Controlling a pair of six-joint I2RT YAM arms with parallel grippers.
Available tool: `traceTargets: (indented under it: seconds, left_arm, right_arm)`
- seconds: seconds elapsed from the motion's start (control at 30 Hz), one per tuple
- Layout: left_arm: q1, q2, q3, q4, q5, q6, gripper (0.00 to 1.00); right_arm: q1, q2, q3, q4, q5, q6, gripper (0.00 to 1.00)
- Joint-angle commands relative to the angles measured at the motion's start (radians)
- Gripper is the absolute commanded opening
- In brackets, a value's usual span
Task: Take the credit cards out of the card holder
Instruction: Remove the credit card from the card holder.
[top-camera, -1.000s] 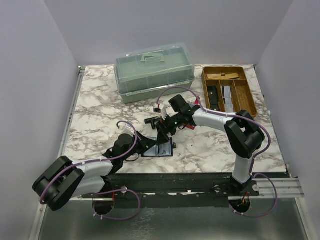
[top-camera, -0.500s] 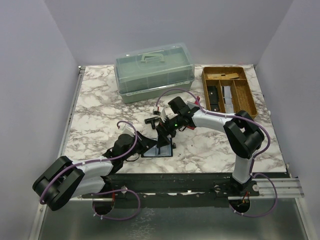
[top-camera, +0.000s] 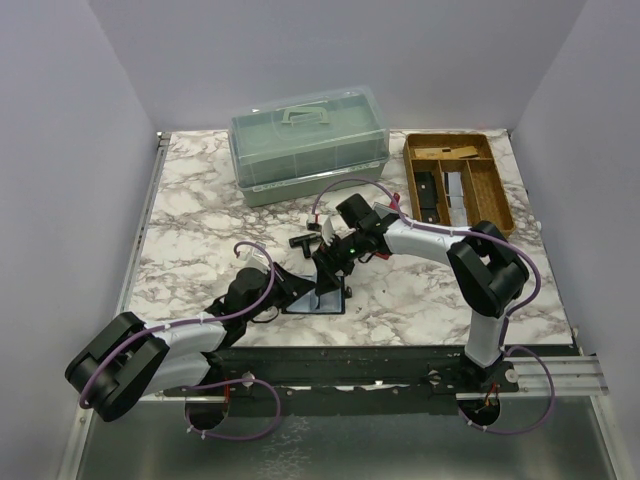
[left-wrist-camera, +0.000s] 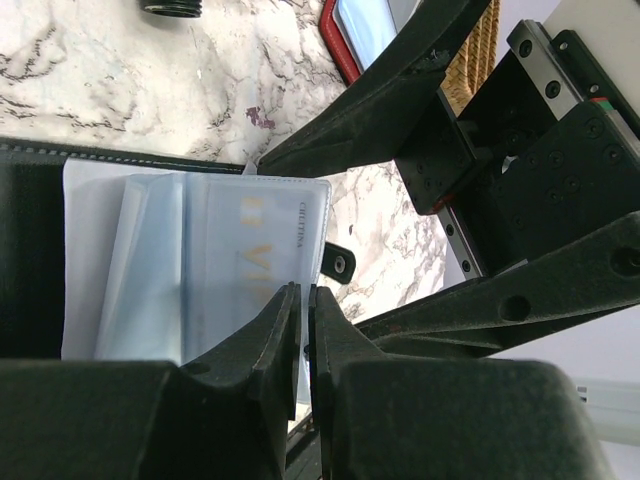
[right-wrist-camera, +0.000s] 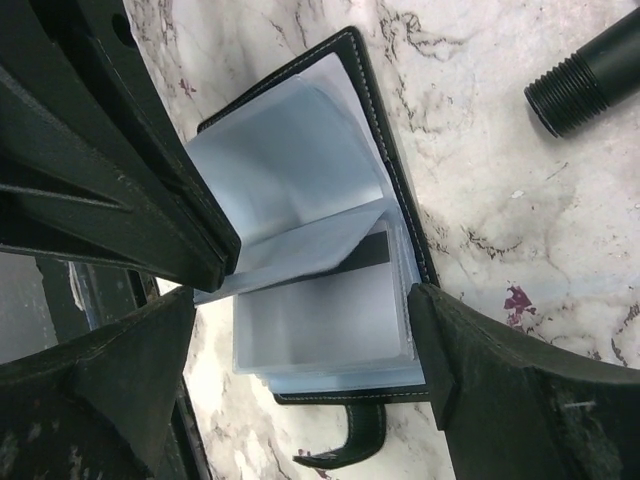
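The black card holder (top-camera: 322, 300) lies open near the table's front edge, its clear sleeves fanned. My left gripper (left-wrist-camera: 303, 292) is shut on the edge of one sleeve and holds that page up. Through the sleeve shows a pale blue credit card (left-wrist-camera: 250, 255) with gold lettering. In the right wrist view a silvery grey credit card (right-wrist-camera: 325, 320) with a black stripe lies in the sleeve below the lifted page. My right gripper (right-wrist-camera: 303, 295) is open directly above it, one finger at each side of the sleeve stack. The left fingers (right-wrist-camera: 150, 200) show at the upper left.
A lidded green box (top-camera: 308, 143) stands at the back, a wooden tray (top-camera: 500, 190) with compartments at the back right. A black threaded T-shaped piece (top-camera: 300, 241) and a red-rimmed object (left-wrist-camera: 345, 40) lie just behind the holder. The holder's strap (right-wrist-camera: 350, 450) points sideways.
My right gripper has come down and forward over the open card holder, and its jaws have narrowed slightly. The left gripper keeps its hold on the sleeve and has not moved.
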Motion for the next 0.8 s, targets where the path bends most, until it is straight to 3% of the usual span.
traceTargets:
  seconds: [0.0, 0.33, 0.6, 0.77]
  left_arm:
    - [0.002, -0.015, -0.017, 0.014, 0.001, 0.008, 0.16]
    - [0.005, -0.017, -0.022, -0.007, -0.002, 0.018, 0.16]
    - [0.007, -0.095, -0.043, -0.039, 0.033, 0.071, 0.21]
    - [0.008, -0.311, -0.046, -0.239, -0.007, 0.153, 0.38]
  right_arm:
    - [0.008, 0.024, 0.010, -0.045, 0.065, -0.031, 0.90]
    - [0.007, 0.015, 0.017, -0.052, -0.023, -0.031, 0.93]
    - [0.007, 0.072, 0.071, -0.044, 0.037, 0.020, 0.92]
    - [0.008, 0.083, 0.087, -0.035, 0.066, 0.027, 0.92]
